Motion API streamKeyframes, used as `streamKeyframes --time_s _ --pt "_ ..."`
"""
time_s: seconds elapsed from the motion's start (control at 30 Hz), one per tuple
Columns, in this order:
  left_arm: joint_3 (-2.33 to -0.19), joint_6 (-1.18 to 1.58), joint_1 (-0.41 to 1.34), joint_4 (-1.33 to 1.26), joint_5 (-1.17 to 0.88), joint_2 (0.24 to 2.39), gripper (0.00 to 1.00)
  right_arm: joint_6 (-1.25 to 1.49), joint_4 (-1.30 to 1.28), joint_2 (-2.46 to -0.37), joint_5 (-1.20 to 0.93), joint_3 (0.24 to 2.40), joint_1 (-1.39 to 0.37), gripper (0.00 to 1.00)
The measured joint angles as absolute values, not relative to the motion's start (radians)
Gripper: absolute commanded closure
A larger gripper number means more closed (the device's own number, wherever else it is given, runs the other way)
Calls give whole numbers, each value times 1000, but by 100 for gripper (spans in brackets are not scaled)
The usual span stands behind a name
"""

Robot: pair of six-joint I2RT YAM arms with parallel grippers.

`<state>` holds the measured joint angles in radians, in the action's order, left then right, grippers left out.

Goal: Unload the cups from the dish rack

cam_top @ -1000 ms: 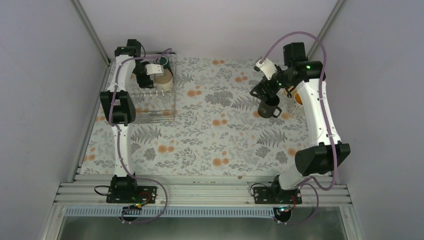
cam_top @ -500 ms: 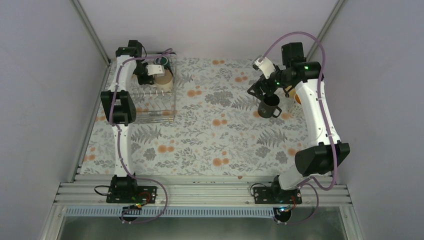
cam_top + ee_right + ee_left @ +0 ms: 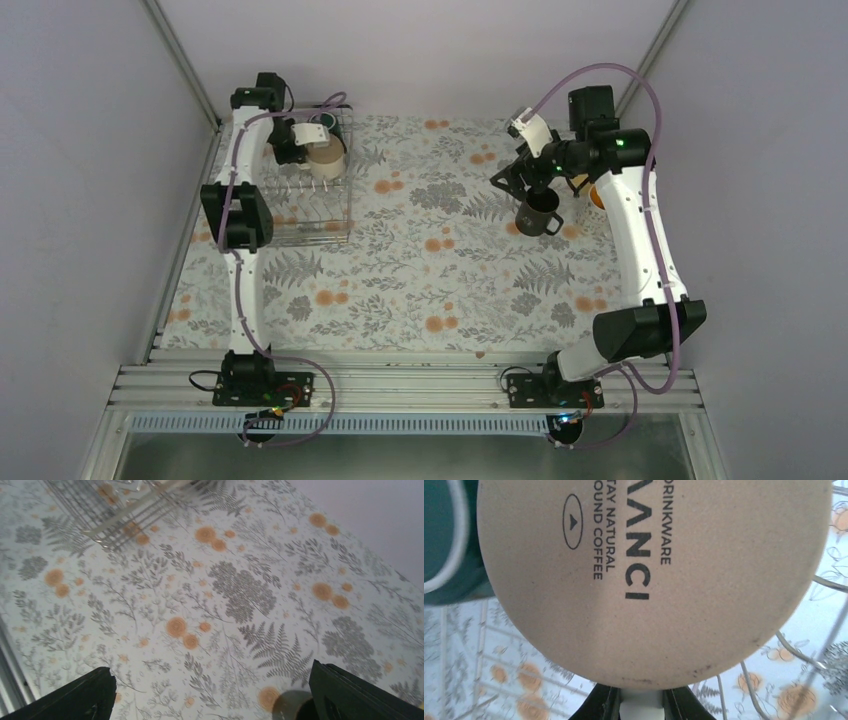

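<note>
The silvery wire dish rack (image 3: 305,237) stands at the back left. At its far end sit a dark green cup (image 3: 322,124) and a cream-beige cup (image 3: 328,160). My left gripper (image 3: 298,148) holds the beige cup. In the left wrist view that cup's printed base (image 3: 649,580) fills the frame, and my left gripper (image 3: 640,706) is shut on a pale piece under it, seemingly the handle. The green cup (image 3: 444,540) is at the left. At the back right, my right gripper (image 3: 517,175) hangs open just left of an upright black cup (image 3: 538,213).
A white cup with an orange inside (image 3: 597,196) stands behind the right arm. In the right wrist view, the open right gripper (image 3: 212,685) looks down on flowered tablecloth (image 3: 200,605), with the black cup's rim (image 3: 292,705) at the bottom and the rack (image 3: 115,510) far off. Grey walls close in both sides.
My left gripper has shut on the beige cup's handle and shifted slightly back. The right gripper has drawn up and to the left, away from the black cup.
</note>
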<state>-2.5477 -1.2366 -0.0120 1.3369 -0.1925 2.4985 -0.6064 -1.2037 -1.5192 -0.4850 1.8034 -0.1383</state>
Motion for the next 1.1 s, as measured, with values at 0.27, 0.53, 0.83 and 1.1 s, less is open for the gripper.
streamKeyframes --time_s 0.27,0.53,0.83,1.1 --pt "-2544 -1146 -29 1349 -253 2251 98 -606 -1206 -1520 -712 1804 -139 0" --pt "-2260 -792 39 958 -622 1733 98 -604 -1221 -1575 -1008 1937 -143 0" --pt "-1762 -300 199 261 -999 1509 98 -323 -885 -1596 -1334 1986 -110 0" --pt "-1798 -139 261 117 -1081 1684 98 -126 -663 -1761 -1508 2020 -83 0"
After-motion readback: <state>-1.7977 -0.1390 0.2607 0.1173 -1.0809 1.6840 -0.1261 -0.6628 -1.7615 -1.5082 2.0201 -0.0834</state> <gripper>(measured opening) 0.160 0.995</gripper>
